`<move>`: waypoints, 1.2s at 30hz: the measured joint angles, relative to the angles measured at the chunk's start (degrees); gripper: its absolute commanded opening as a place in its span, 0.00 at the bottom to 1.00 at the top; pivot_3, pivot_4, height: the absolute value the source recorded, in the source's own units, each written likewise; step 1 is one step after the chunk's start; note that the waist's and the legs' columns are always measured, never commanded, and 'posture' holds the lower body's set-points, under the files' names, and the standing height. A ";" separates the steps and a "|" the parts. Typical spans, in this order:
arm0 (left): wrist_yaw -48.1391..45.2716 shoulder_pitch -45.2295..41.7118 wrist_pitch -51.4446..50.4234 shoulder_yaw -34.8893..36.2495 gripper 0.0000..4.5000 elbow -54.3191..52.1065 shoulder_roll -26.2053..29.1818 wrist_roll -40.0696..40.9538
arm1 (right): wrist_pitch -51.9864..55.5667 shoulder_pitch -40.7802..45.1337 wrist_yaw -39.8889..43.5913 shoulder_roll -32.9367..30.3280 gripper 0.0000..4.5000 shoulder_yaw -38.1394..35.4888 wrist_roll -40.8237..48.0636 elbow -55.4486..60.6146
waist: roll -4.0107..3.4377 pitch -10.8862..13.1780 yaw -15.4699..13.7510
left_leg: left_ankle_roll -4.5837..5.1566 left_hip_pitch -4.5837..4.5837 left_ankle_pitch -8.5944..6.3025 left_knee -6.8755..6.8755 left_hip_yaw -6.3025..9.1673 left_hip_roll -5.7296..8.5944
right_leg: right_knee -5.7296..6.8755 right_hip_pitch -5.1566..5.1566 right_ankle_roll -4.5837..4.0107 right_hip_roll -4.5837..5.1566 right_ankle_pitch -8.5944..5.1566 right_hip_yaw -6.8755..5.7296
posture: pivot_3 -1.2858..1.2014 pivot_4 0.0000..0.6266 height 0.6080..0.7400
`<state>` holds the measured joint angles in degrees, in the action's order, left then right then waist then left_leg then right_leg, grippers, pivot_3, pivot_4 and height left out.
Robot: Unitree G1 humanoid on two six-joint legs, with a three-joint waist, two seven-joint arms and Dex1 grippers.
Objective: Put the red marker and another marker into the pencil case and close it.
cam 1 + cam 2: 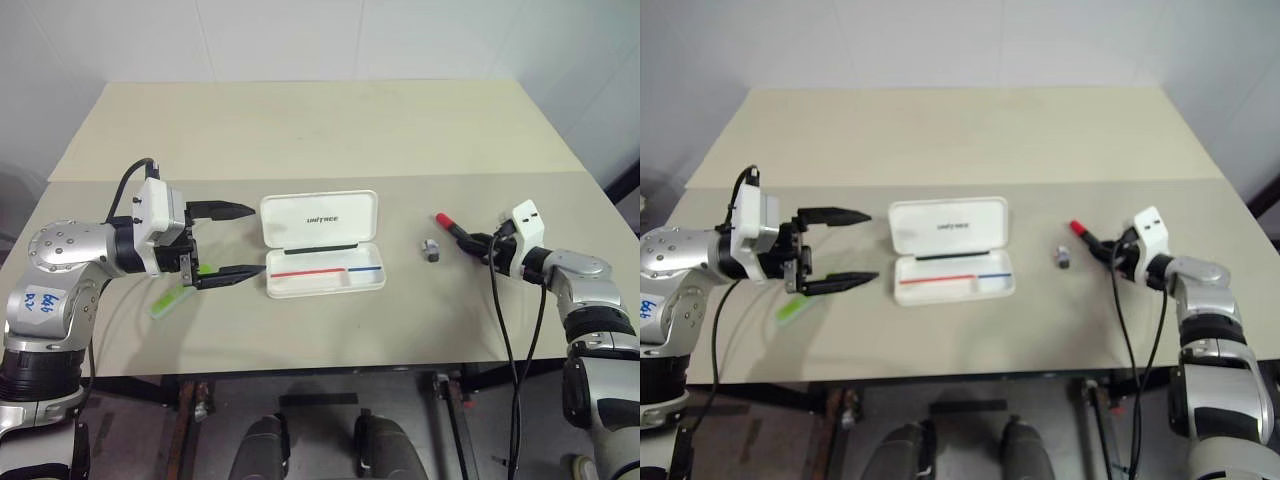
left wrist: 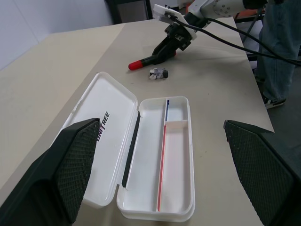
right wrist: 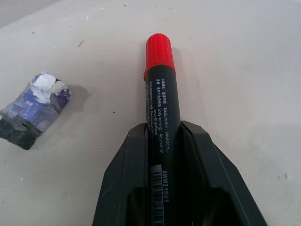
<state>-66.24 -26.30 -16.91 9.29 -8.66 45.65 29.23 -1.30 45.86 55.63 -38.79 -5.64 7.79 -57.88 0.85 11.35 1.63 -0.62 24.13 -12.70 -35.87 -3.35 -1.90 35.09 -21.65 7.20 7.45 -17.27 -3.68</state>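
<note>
Right wrist view: right end effector [image 3: 162, 155] tilted down, clamped on the red marker [image 3: 161, 94]; left end effector [image 1: 228, 242] level, wide.

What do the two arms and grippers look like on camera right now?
Both arms are silver-grey metal with dark joints. Each wrist carries a white boxy camera housing, and a black cable loops from it back along the arm. The left gripper and right gripper each have two black, tapered fingers; the left fingers' inner faces are textured with a fine grid. A white sticker with blue handwriting sits on the left arm.
</note>
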 measured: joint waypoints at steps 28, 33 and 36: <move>2.88 10.79 4.68 4.01 1.00 1.04 0.20 -0.96 | -11.32 3.20 15.58 15.34 0.14 18.82 -1.02 31.85 | 0.13 0.14 0.12 | -0.04 0.07 -0.03 0.32 -0.52 -0.13 | 0.53 -0.75 -0.10 -0.04 -0.06 0.42 | 0.52 0.24 1.00; 3.82 11.30 4.96 4.04 1.00 0.16 0.17 -1.12 | -19.10 6.11 12.81 17.42 0.14 20.94 -6.78 22.74 | 0.16 0.14 0.14 | -0.28 0.08 0.11 0.37 -0.62 -0.14 | 0.57 -0.78 -0.10 -0.06 -0.06 0.50 | 0.52 0.24 1.00; 4.45 11.41 4.96 4.05 1.00 -0.06 0.17 -1.12 | -22.62 7.06 11.99 18.31 0.14 22.17 -9.47 17.85 | 0.16 0.14 0.09 | -0.28 0.08 0.11 0.38 -0.62 -0.14 | 0.58 -0.78 -0.10 -0.06 -0.06 0.50 | 0.52 0.24 1.00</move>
<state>-61.79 -14.89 -11.95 13.34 -8.72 45.83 28.10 -23.92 52.93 67.61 -20.48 16.52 -1.68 -40.03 1.02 11.49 1.72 -0.90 24.22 -12.59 -35.50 -3.97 -2.04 35.67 -22.44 7.10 7.39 -17.33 -3.18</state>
